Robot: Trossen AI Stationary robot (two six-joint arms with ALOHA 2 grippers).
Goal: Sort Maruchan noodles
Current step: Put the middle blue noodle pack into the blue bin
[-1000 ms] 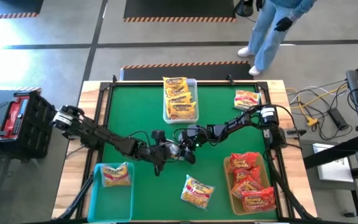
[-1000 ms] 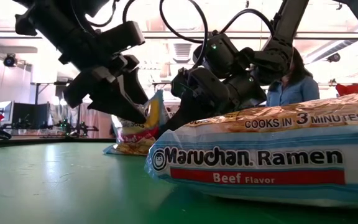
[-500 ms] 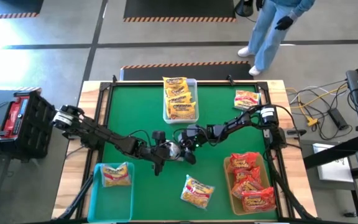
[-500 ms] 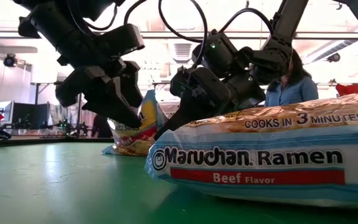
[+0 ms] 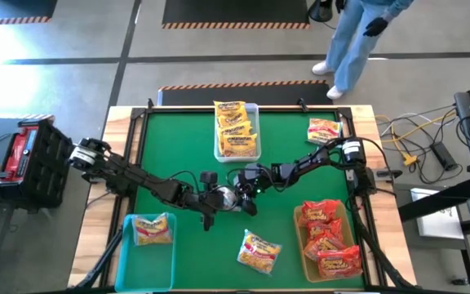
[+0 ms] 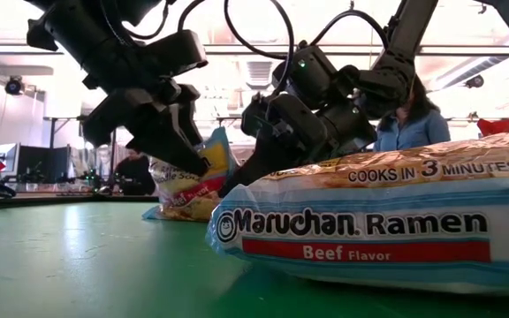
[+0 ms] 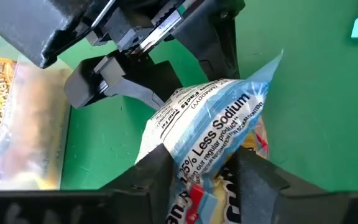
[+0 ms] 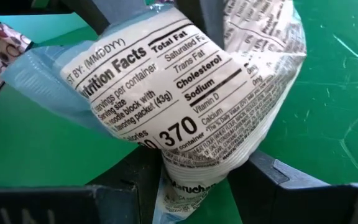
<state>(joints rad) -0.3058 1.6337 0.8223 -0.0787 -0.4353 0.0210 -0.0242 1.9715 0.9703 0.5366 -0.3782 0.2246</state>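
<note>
Left gripper (image 5: 228, 198): we saw it at mid-table, its two dark fingers (image 7: 151, 180) pressed against either side of the pale-blue packet (image 7: 210, 134), clamped on it.
Right gripper (image 5: 241, 187): we found it just beyond the left one, nose to nose with it, its fingers (image 8: 263, 174) squeezed on the same packet from the other end.
Pale-blue packet: it stood bunched on the table between the two grippers, held by both at once; in the low view it showed as a crumpled yellow and blue bag (image 6: 188, 181) under the left gripper's tips.
Beef packet (image 5: 259, 249): we noted it lying flat on the green table (image 5: 178, 147), near both grippers, on the side toward the table's front edge and apart from them.
Clear bin (image 5: 237, 131): it sat beyond the grippers at the far side, holding yellow-orange packets (image 5: 235, 122).
Right-hand bin (image 5: 300, 241): we saw it past the right gripper toward that arm's side, filled with red packets (image 5: 327, 237).
Blue bin (image 5: 129, 257): it lay out on the left gripper's side, near the front corner, with one packet (image 5: 152, 229) inside.
Loose red packet (image 5: 325, 131): it rested well behind the right gripper, close to the far right corner.
Person (image 5: 357, 41): someone in blue stood on the floor beyond the table.
</note>
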